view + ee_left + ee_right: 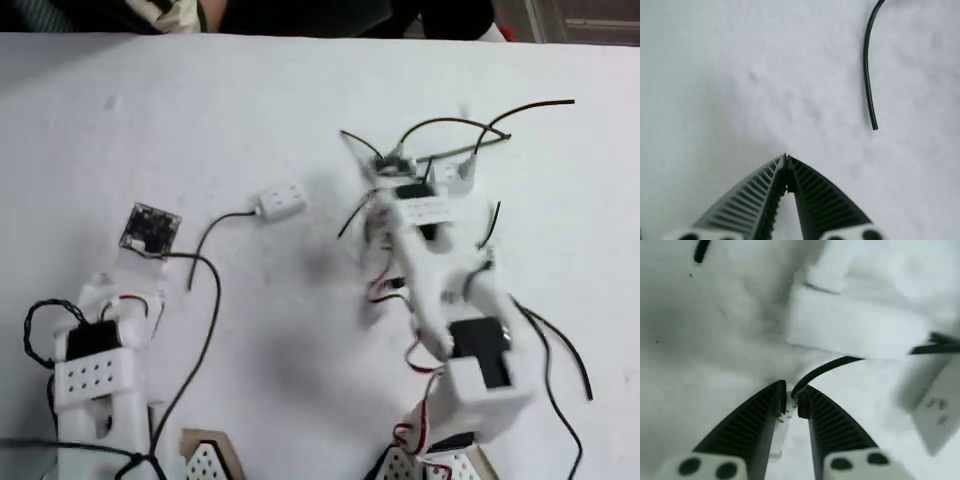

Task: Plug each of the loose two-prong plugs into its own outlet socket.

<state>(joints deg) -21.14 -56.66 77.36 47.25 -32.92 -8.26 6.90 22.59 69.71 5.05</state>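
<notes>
Robotics lab or maker bench, by the look of it. Evidence: a plain white table [250,90] serves as the work surface. Two white printed arms [95,370] stand on it, with servos and red wires [385,290] exposed. A bare circuit board [150,230] sits at one wrist. Perforated base plates [205,462] with wood edging sit at the near edge. Black cables [205,300] lie loose across the top. Outlets [281,200] and a cabled plug [781,440] look like test pieces. The room behind is dark, so I can't tell more.

An outlet socket [281,200] lies left of the tangled wires [445,150].
</notes>
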